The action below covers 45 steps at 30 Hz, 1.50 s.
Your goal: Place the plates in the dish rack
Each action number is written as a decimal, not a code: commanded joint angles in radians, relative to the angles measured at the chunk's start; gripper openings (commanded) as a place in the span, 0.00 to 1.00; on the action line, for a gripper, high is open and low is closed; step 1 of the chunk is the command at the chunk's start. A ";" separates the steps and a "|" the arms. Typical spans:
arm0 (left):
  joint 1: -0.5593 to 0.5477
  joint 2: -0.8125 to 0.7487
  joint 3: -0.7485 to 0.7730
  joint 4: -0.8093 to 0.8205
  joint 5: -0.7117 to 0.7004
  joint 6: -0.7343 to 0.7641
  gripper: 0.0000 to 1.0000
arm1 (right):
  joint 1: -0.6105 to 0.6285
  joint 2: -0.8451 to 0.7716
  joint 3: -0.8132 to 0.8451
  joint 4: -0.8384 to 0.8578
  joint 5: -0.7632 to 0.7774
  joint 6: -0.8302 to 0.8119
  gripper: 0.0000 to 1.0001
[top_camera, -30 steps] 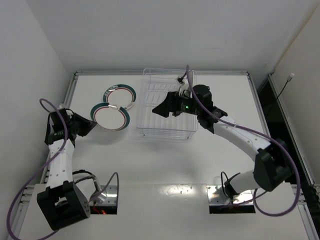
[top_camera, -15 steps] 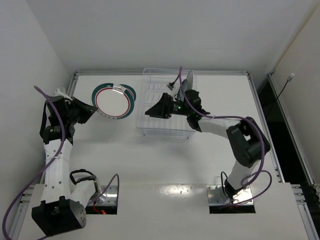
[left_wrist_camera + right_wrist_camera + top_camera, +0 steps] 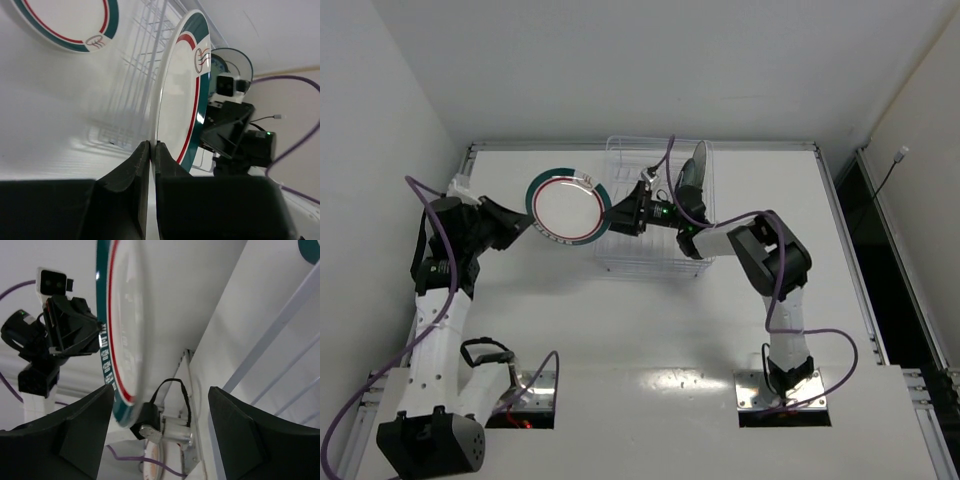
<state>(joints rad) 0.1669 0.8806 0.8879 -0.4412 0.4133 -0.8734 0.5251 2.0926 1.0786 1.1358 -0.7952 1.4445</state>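
Note:
My left gripper [image 3: 527,222] is shut on the rim of a white plate [image 3: 568,205] with a teal rim and red ring, held tilted in the air just left of the clear dish rack [image 3: 655,250]. The left wrist view shows the fingers [image 3: 145,155] pinching that plate [image 3: 180,100] edge-on. My right gripper [image 3: 620,214] is open and empty at the rack's left side, facing the held plate [image 3: 120,325] without touching it. A second teal-rimmed plate [image 3: 70,25] lies flat on the table. A smaller teal-patterned plate [image 3: 695,175] stands in the rack's far right. The plain white plate is out of view.
The raised table rim [image 3: 465,175] runs close behind the left arm. The white back wall stands just beyond the rack. Purple cables [image 3: 430,190] loop off both arms.
My left gripper has lifted the teal-rimmed plate and carried it right, up to the rack. My right gripper has moved left across the rack toward that plate.

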 commanded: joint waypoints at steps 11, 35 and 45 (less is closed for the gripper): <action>-0.027 -0.046 -0.102 0.232 0.134 -0.075 0.01 | -0.030 0.052 0.122 0.345 -0.030 0.221 0.00; -0.027 -0.028 -0.046 -0.080 -0.436 0.154 0.82 | -0.071 -0.381 0.674 -1.751 1.260 -1.015 0.00; -0.027 -0.069 -0.173 -0.056 -0.524 0.183 0.87 | -0.050 -0.139 0.971 -1.884 1.502 -0.993 0.00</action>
<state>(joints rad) 0.1352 0.8436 0.7410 -0.5171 -0.0696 -0.7170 0.4660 1.9411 1.9408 -0.7528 0.5640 0.4534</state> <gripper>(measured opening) 0.869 0.062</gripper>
